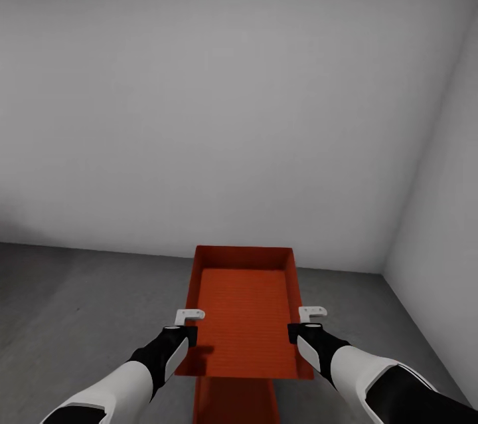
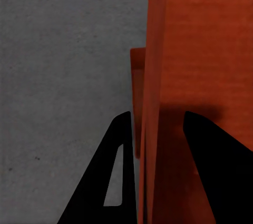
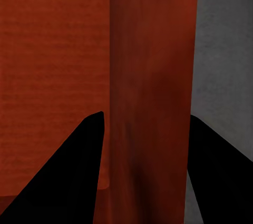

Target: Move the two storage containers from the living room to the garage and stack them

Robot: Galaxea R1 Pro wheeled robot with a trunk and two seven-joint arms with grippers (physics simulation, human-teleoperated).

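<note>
One orange-red storage container (image 1: 244, 318) hangs level in front of me over the garage floor (image 1: 79, 304), held by its two long walls. My left gripper (image 1: 189, 332) is shut on its left wall (image 2: 158, 66). My right gripper (image 1: 296, 331) is shut on its right wall (image 3: 150, 76). In each wrist view the black fingers (image 2: 113, 182) (image 3: 68, 176) stand either side of the wall. Straight below it lies the other storage container (image 1: 234, 403), and a strip of its rim (image 2: 137, 87) shows past the held wall. Most of the lower one is hidden.
A pale grey wall (image 1: 232, 111) stands close ahead. It meets a second grey wall (image 1: 445, 211) in a corner at the right. Rough grey floor spreads to the left and right of the containers.
</note>
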